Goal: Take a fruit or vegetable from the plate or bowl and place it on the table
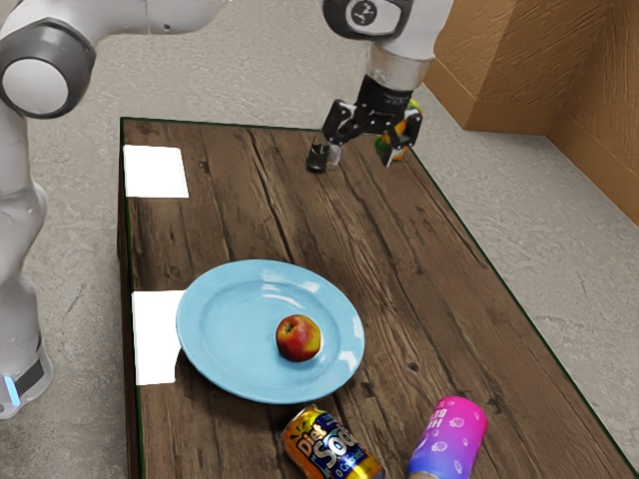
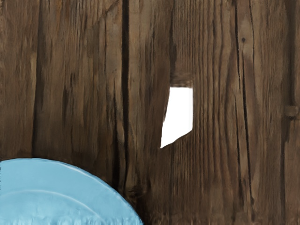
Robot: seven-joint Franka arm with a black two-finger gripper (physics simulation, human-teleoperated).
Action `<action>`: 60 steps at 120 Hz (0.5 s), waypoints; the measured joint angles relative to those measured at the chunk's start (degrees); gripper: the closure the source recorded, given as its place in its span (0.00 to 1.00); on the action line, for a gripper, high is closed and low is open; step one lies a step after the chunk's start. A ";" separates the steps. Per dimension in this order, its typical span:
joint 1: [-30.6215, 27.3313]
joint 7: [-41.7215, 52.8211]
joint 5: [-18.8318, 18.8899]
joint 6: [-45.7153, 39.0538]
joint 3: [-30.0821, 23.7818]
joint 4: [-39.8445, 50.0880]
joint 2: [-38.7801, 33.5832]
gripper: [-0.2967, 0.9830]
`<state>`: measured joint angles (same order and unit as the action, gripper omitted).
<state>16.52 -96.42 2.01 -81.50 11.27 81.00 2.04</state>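
Have the gripper (image 1: pixel 361 158) raised above the tabletop (image 1: pixel 235 220), seen toward the far corner at the exterior view's right, with jaws spread apart. See the apple (image 1: pixel 299 338) lying on the blue plate (image 1: pixel 215 329), near the tabletop's edge at the exterior view's left, with the soda can (image 1: pixel 332 446) outside the plate.

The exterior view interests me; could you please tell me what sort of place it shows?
Probably a simulated robot test room: an arm reaches over a wooden table holding a plate, and the floor looks like concrete.
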 joint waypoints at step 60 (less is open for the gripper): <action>1.96 15.98 -7.73 -1.45 -0.09 0.56 11.60 0.23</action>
<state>18.48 -80.44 -5.72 -82.96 11.18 81.55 13.64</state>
